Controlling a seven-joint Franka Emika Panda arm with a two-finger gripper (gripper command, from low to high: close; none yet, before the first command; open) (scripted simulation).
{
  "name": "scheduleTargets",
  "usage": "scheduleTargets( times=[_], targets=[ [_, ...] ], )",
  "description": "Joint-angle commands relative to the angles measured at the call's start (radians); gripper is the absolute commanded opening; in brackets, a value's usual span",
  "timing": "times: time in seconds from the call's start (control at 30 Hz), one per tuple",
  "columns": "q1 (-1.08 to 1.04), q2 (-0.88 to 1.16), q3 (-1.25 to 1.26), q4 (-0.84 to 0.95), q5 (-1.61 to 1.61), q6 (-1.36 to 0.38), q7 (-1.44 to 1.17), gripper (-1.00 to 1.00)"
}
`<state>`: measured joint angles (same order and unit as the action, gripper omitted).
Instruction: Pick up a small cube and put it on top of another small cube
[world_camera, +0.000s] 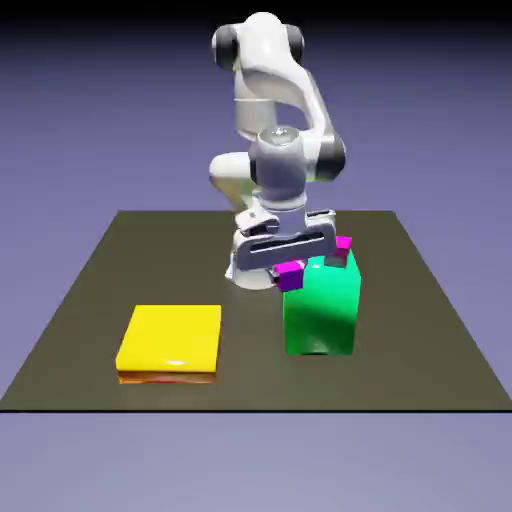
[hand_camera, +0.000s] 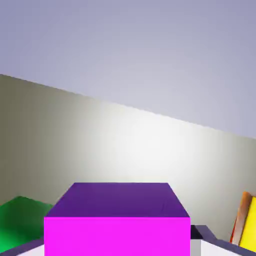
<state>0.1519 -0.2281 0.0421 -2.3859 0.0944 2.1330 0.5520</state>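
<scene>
My gripper (world_camera: 288, 268) is shut on a small purple cube (world_camera: 291, 275), held in the air just beside the upper left edge of the green block (world_camera: 322, 312). In the hand view this cube (hand_camera: 117, 225) fills the bottom middle between the grey fingertips (hand_camera: 201, 245), showing a magenta face and a violet face. A second small cube (world_camera: 343, 246), pinker magenta, shows at the green block's far upper right corner. Whether it rests on the block or stands behind it I cannot tell.
A flat yellow slab (world_camera: 170, 340) with an orange rim lies on the dark table (world_camera: 110, 280) toward the exterior view's left. In the hand view the slab (hand_camera: 247, 225) shows at the right edge and the green block (hand_camera: 20, 220) at the lower left.
</scene>
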Motion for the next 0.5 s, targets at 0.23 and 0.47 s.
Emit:
scheduleTargets(
  times=[0.23,0.47],
  targets=[
    [0.178,-0.29,0.075,-0.125,-0.014,-0.162,-0.055,-1.0],
    [0.235,-0.339,0.107,-0.253,-0.012,-0.082,-0.072,-1.0]
  ],
)
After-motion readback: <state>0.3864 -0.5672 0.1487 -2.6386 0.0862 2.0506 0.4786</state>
